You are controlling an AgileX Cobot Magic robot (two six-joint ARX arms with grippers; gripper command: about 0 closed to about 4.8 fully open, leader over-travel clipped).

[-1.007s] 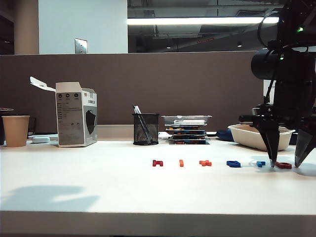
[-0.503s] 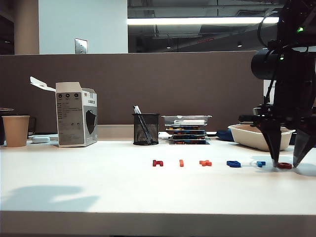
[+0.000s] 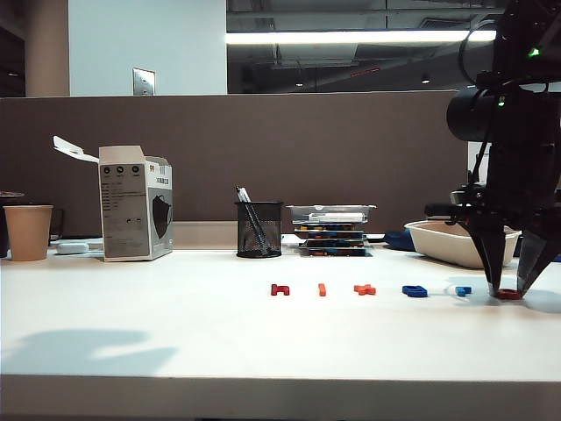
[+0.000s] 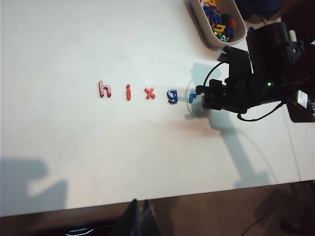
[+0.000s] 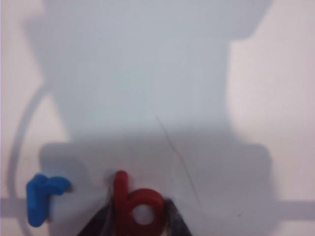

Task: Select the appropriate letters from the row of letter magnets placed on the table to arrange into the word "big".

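Six letter magnets lie in a row on the white table (image 3: 175,342). From left to right they are a dark red "h" (image 3: 280,289), an orange "i" (image 3: 322,289), an orange-red "x" (image 3: 365,288), a dark blue "g" (image 3: 415,291), a light blue "r" (image 3: 463,290) and a red "b" (image 3: 507,295). My right gripper (image 3: 510,289) points down over the "b" (image 5: 138,206), its fingers (image 5: 174,221) pressing both sides of it. The "r" (image 5: 43,194) lies just beside. My left gripper (image 4: 139,214) hangs shut beyond the table's front edge, far from the row ("g" (image 4: 172,95), "i" (image 4: 128,92)).
A white tray (image 3: 456,241) of spare letters stands behind the right arm. Along the back stand a mesh pen cup (image 3: 259,229), a stack of cases (image 3: 331,230), an open box (image 3: 134,203) and a paper cup (image 3: 27,231).
The right gripper's fingers have closed inward from a wide stance until they meet the red "b". The arm itself has stayed in place and only the "b" has shifted, slightly to the right.
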